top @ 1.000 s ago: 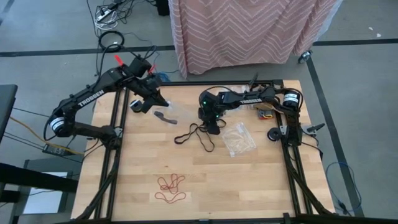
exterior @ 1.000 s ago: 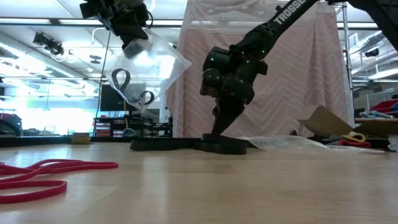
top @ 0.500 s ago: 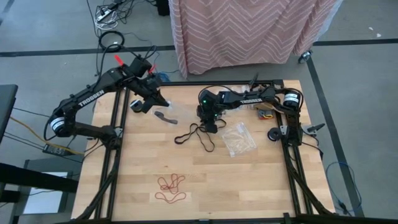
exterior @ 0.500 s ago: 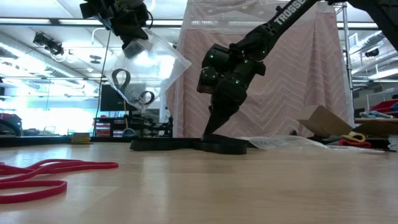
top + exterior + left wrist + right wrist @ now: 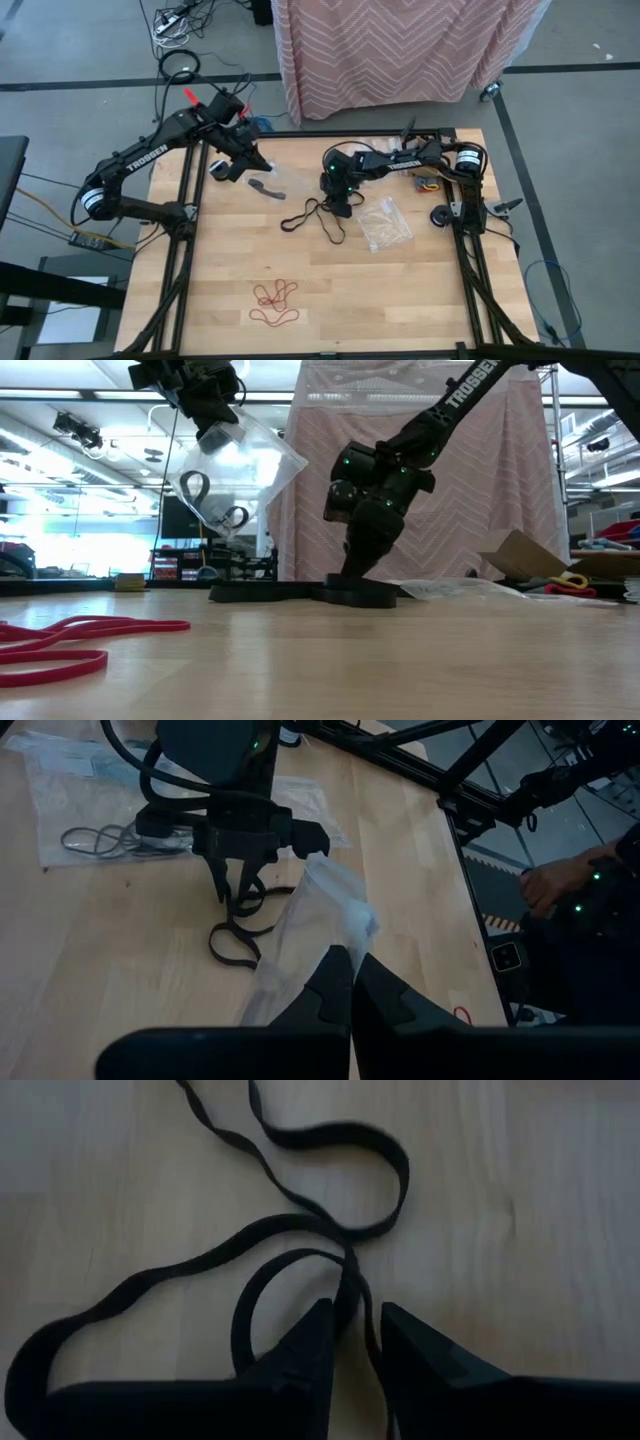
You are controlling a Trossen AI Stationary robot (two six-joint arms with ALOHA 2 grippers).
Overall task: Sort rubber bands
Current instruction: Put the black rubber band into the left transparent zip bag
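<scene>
Black rubber bands (image 5: 312,215) lie in a loose tangle on the wooden table's middle, also in the left wrist view (image 5: 235,925). My right gripper (image 5: 343,207) stands on their right end, fingertips at the table (image 5: 350,575), part open around a strand. My left gripper (image 5: 240,162) hangs high over the far left, shut on a clear plastic bag (image 5: 240,460). Black rubber bands (image 5: 195,490) show inside that bag. My left gripper pinches the clear bag's upper edge (image 5: 335,945) between its two fingers. The bag hangs below them, clear of the table. My right gripper comes from above, slanting down, and has a strand of the black bands (image 5: 352,1295) between its two fingertips. The rest of the tangle lies slack on the wood.
A second clear bag (image 5: 385,225) with brownish bands lies right of my right gripper. Red rubber bands (image 5: 275,300) lie near the front edge. Coloured bands (image 5: 428,183) sit at the far right by the right arm's base. Black frame rails border the table.
My right arm's wrist has dipped a little toward the table over the black bands, while its fingertips have stayed on the same spot. The left gripper and its bag have kept still.
</scene>
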